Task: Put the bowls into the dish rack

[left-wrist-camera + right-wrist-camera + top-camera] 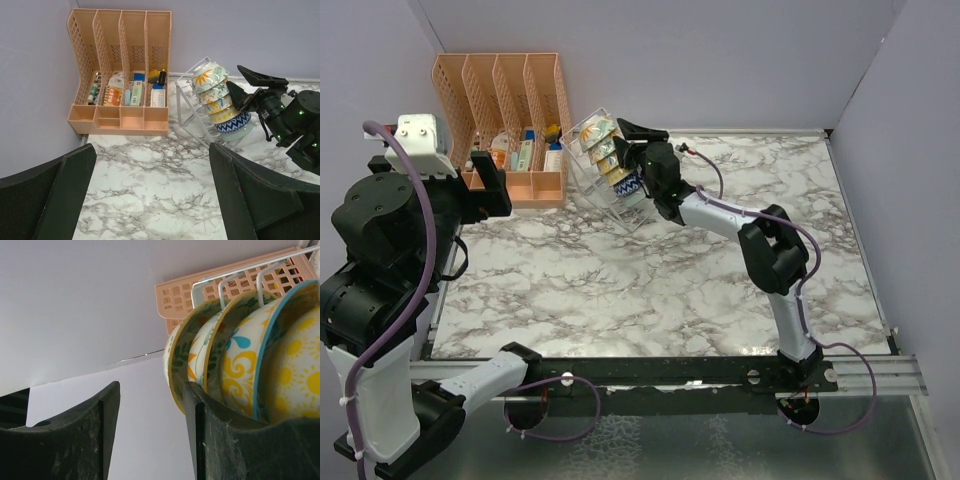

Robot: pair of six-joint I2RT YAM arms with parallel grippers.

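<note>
Left tool (150, 200) fingers spread wide, empty, over counter (150, 165). Right tool (150, 400) jaws apart, gripping nothing, tips just beside bowls (240, 365). Bowls stand on edge in dish rack (177, 100), ahead of left tool. Orange organizer (120, 65) left of rack.

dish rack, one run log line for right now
dish rack: bowls in slots | right gripper: open, beside bowls | left gripper: open, empty, apart
</note>
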